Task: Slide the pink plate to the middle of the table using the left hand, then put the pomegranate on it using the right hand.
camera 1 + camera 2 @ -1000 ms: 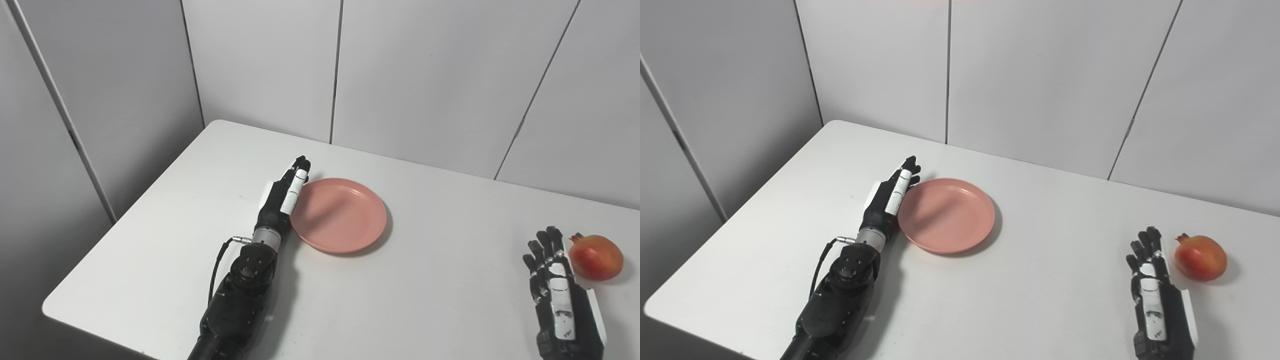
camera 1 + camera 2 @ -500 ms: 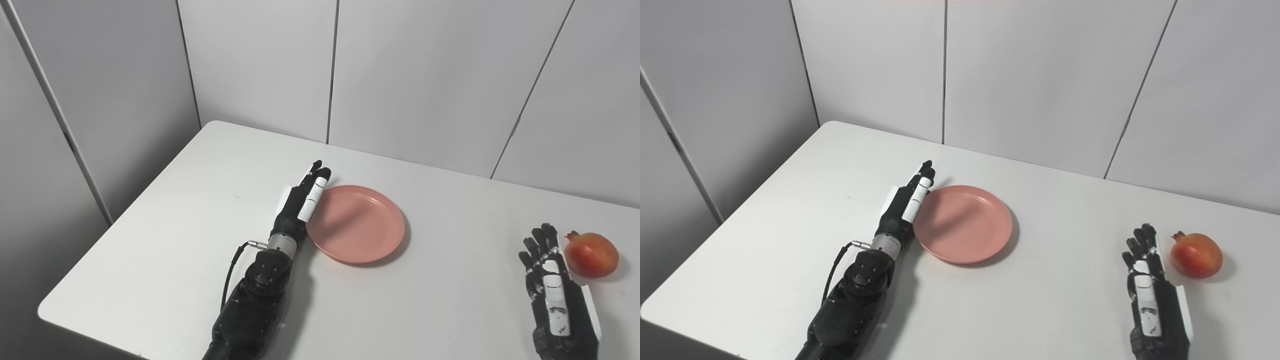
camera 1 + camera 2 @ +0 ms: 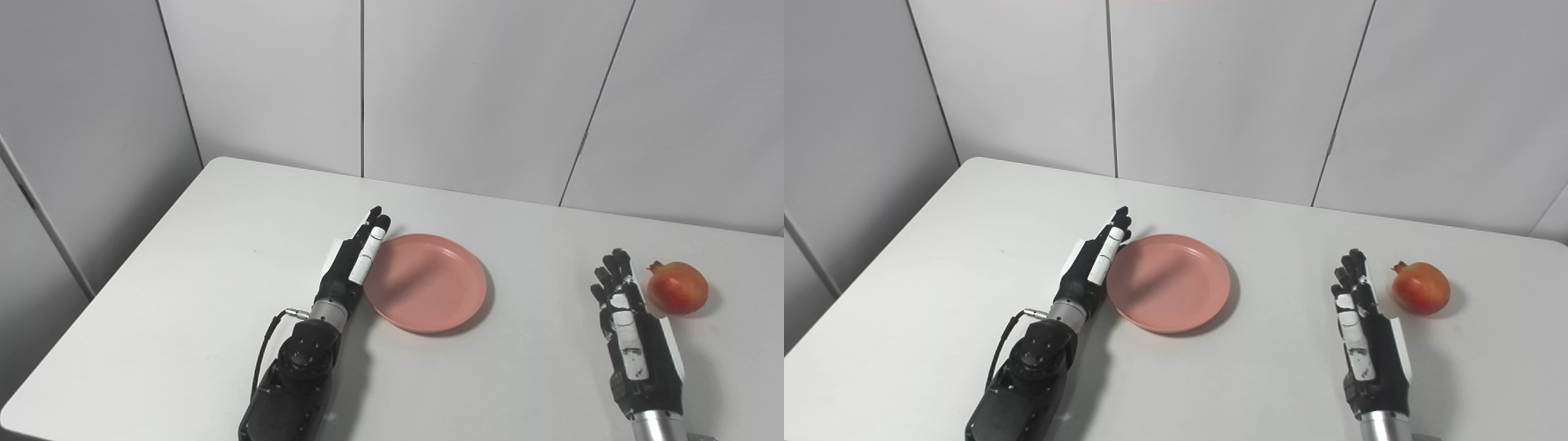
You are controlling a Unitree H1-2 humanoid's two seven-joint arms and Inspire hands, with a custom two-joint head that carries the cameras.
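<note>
Pink plate [image 3: 425, 283] now sits near mid-table, nudged rightward over the last second by the left hand [image 3: 355, 262], which stays flat, fingers straight and together, edge-on against the plate's left rim, gripping nothing. The slide looks nearly done! Right hand [image 3: 631, 318] waits open and empty just beside the pomegranate [image 3: 677, 288], which rests untouched near the right edge. Smooth white table [image 3: 202, 275], with bare grey panel walls [image 3: 465, 92] behind it.
</note>
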